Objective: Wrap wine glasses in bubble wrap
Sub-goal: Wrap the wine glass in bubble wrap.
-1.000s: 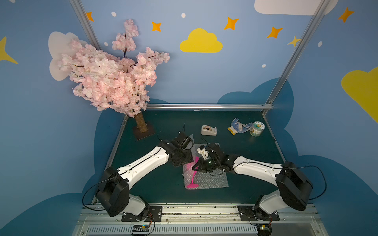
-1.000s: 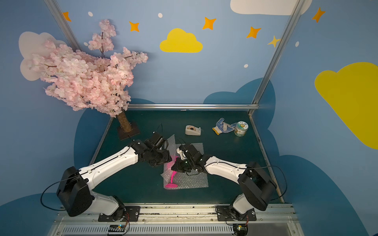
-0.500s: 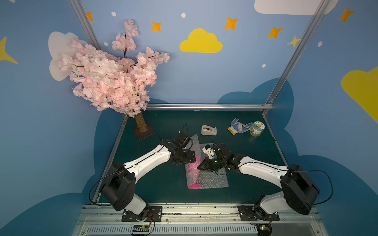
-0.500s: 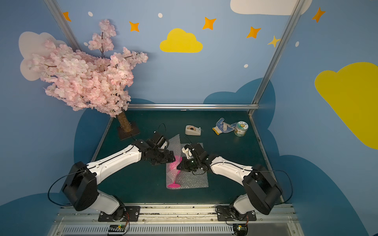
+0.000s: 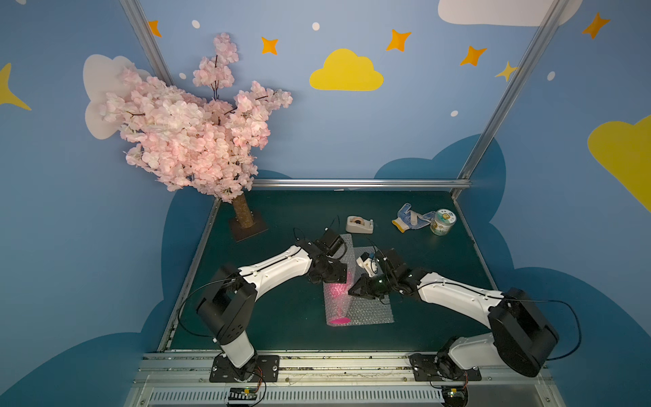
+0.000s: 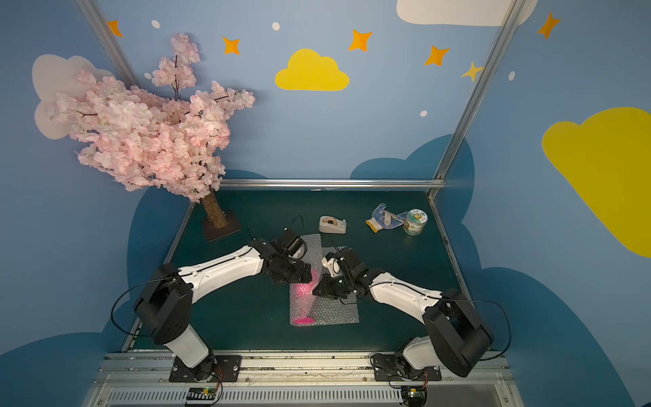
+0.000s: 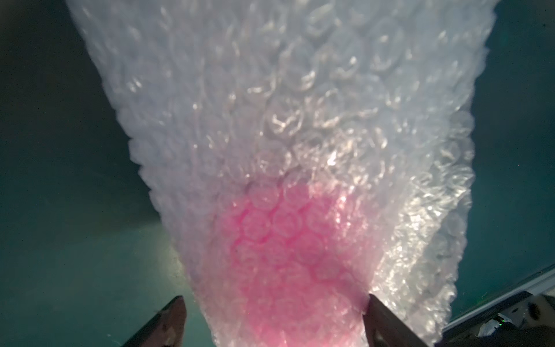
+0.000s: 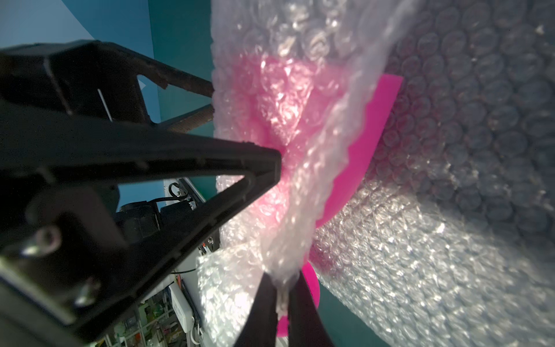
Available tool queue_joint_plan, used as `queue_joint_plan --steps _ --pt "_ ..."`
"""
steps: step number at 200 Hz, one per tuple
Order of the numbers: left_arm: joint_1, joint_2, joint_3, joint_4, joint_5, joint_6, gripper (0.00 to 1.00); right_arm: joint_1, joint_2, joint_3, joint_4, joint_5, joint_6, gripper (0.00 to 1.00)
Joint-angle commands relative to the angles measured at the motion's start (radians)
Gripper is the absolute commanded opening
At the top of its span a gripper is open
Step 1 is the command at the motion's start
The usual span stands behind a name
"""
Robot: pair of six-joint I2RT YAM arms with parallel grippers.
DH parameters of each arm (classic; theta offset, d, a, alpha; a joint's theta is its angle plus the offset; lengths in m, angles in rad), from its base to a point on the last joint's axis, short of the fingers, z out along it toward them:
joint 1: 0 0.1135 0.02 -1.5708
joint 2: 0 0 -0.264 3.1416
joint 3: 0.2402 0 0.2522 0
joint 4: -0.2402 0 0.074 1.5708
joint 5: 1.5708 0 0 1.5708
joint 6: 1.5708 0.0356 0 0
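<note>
The pink wine glass (image 5: 337, 320) lies on its side on the bubble wrap (image 5: 370, 310), foot toward the front. A fold of the wrap covers its bowl and stem; in both top views only the foot (image 6: 303, 321) shows bare. My left gripper (image 5: 338, 276) is open and straddles the covered bowl (image 7: 285, 240), one finger (image 7: 378, 318) touching the wrap. My right gripper (image 5: 354, 290) is shut on the fold's edge (image 8: 282, 276), beside the stem. Bare pink (image 8: 366, 135) shows under that fold.
A beige tape dispenser (image 5: 359, 224) stands behind the wrap. A blue-dotted glove (image 5: 408, 218) and a small labelled tub (image 5: 442, 222) lie at the back right. The blossom tree's trunk (image 5: 243, 215) stands at the back left. Metal rails edge the green table.
The fold of bubble wrap has come further over the glass, hiding bowl and stem. My left gripper's jaws have opened wider over the bowl. My right gripper has shifted slightly with the wrap edge.
</note>
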Motion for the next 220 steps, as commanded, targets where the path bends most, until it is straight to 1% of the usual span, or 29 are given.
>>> queue_joint_plan --steps 1,23,46,63,76,87,97,107,114,132,157,182,220 --pt "-0.016 0.034 0.032 -0.064 -0.065 0.010 0.90 -0.025 -0.069 -0.027 -0.100 -0.001 -0.044 0.21" --pt "-0.019 0.054 0.044 -0.078 -0.082 -0.003 0.90 -0.062 -0.170 -0.073 -0.181 0.022 -0.047 0.27" --pt "-0.021 0.065 0.051 -0.091 -0.105 -0.017 0.89 -0.094 -0.271 -0.099 -0.239 0.094 0.034 0.32" --pt "-0.024 0.072 0.060 -0.094 -0.115 -0.019 0.89 -0.095 -0.335 -0.104 -0.232 0.151 0.065 0.33" --pt "-0.025 0.078 0.066 -0.093 -0.112 -0.018 0.89 -0.093 -0.356 -0.111 -0.172 0.154 0.039 0.33" --pt "-0.027 0.083 0.070 -0.093 -0.109 -0.017 0.88 -0.093 -0.353 -0.105 -0.152 0.165 0.044 0.32" --pt "-0.028 0.087 0.074 -0.091 -0.107 -0.016 0.88 -0.091 -0.325 -0.097 -0.133 0.161 0.045 0.31" --pt "-0.030 0.090 0.074 -0.090 -0.107 -0.017 0.88 -0.089 -0.277 -0.089 -0.111 0.143 0.046 0.27" --pt "-0.030 0.091 0.073 -0.090 -0.105 -0.019 0.88 -0.085 -0.234 -0.081 -0.095 0.122 0.046 0.24" --pt "-0.030 0.091 0.070 -0.088 -0.105 -0.020 0.88 -0.074 -0.095 -0.039 -0.080 0.050 0.010 0.19" --pt "-0.029 0.090 0.065 -0.093 -0.112 -0.023 0.88 -0.012 0.062 0.019 0.003 0.039 0.017 0.14" --pt "-0.029 0.090 0.062 -0.089 -0.122 -0.029 0.89 0.040 0.148 0.053 0.046 0.042 0.052 0.10" --pt "-0.029 0.105 0.066 -0.077 -0.127 -0.029 0.91 0.080 0.193 0.010 0.176 0.025 0.139 0.09"
